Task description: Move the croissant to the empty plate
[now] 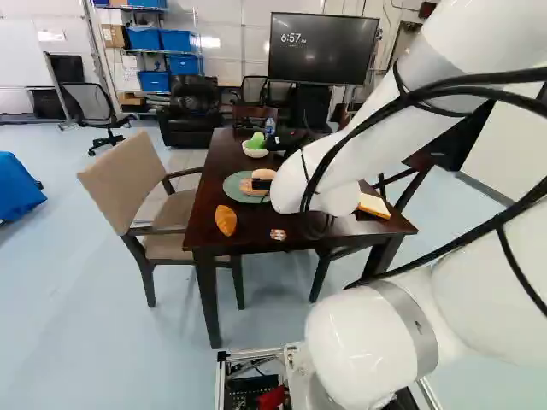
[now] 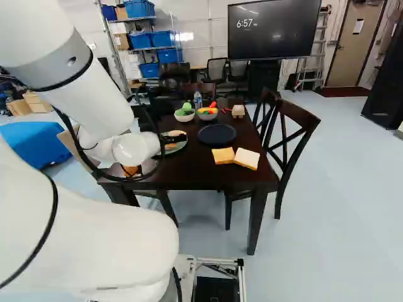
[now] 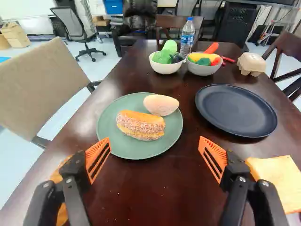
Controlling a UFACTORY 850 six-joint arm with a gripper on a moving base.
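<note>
My white arm (image 1: 376, 120) reaches over the dark tabletop (image 3: 141, 197) from the near side, which I take to be a way of looking down on everything before committing. A tan chair (image 1: 130, 184) stands along the left edge, so I'd come down steeply there rather than sweep in low. The dark plate (image 3: 235, 110), on the right, bears nothing and must be my target. The green plate (image 3: 109, 129), left of it, already carries a sugared roll (image 3: 141, 126) and a pale bun (image 3: 161, 104). Two bowls (image 3: 164, 68) of toy produce sit at the far end, well off my likely path. Bread slices (image 2: 246, 158) lie near, on the right. The croissant (image 1: 226, 220) rests straight on the wood at the near left, outside my grasp and partly hidden by one finger in the wrist view. My fingers (image 3: 98, 159) stand wide apart with nothing between them, room enough, I judge, to straddle it once I shift left and lower.
</note>
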